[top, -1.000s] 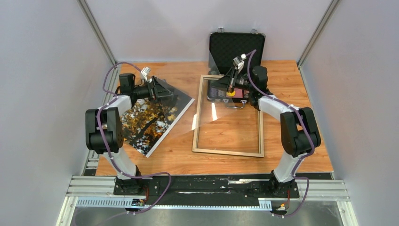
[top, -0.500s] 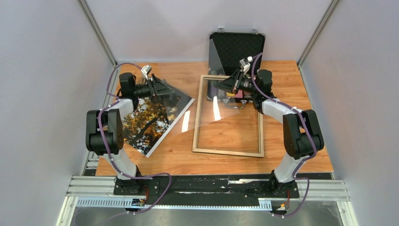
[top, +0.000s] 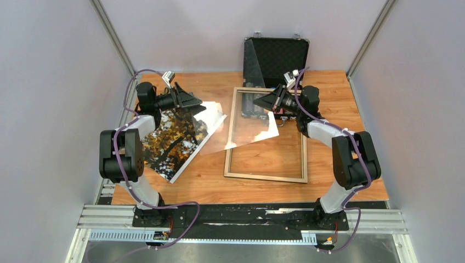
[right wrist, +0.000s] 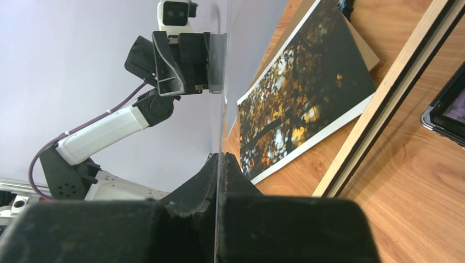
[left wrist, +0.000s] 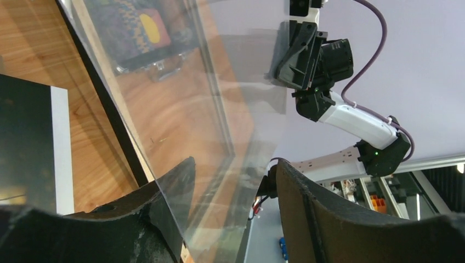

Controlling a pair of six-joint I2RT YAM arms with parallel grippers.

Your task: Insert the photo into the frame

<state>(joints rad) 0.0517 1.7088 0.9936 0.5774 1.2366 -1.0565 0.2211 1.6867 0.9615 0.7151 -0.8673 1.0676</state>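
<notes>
The photo of orange autumn leaves lies face up on the table's left side, also seen in the right wrist view. The light wood frame lies flat at the centre, with table and the open case's front part inside it. A clear glossy sheet hangs tilted above the frame's far left part. My right gripper is shut on its right edge. My left gripper straddles its left edge, jaws still apart; the sheet rests against one finger.
An open black case stands at the frame's far end, with colourful contents at its front. A brown panel shows under the photo's far edge. Side walls close in the table left and right.
The right gripper has tilted the clear sheet towards the left arm. The left gripper's jaws have narrowed around the sheet's edge.
</notes>
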